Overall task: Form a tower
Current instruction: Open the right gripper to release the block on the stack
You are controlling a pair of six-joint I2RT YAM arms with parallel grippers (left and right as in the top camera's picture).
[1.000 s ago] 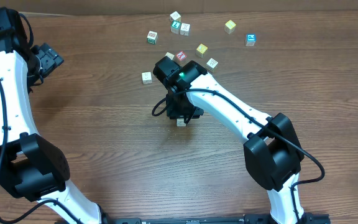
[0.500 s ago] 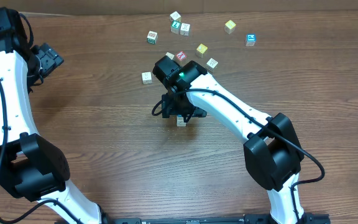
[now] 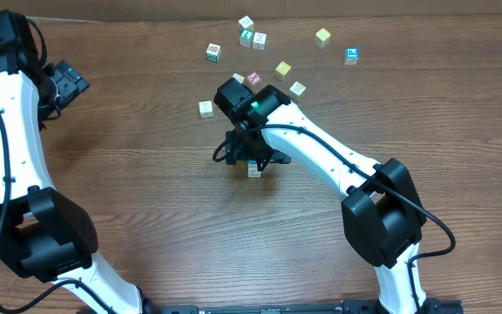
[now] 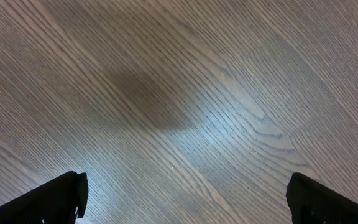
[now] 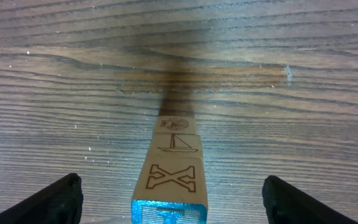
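The tower (image 5: 171, 174) stands upright between my right gripper's (image 5: 173, 200) spread fingers, clear of both. Its top cube has a blue printed top and an X on the side, with a sailboat cube under it and a third below. My right gripper is open, with a wide gap on each side of the column. From overhead, the right gripper (image 3: 252, 160) hangs over the tower (image 3: 254, 172), covering most of it. My left gripper (image 3: 68, 83) is far off at the table's left, open, with only bare wood between its fingers (image 4: 61, 196).
Several loose cubes lie at the back: a white one (image 3: 206, 108) left of the right arm, a red one (image 3: 253, 78), yellow ones (image 3: 283, 69) (image 3: 322, 36), a blue one (image 3: 351, 56), and a cluster (image 3: 247, 36) near the far edge.
My right gripper's jaws have spread apart and let go of the top cube, which stays on the column. The left arm has not moved.
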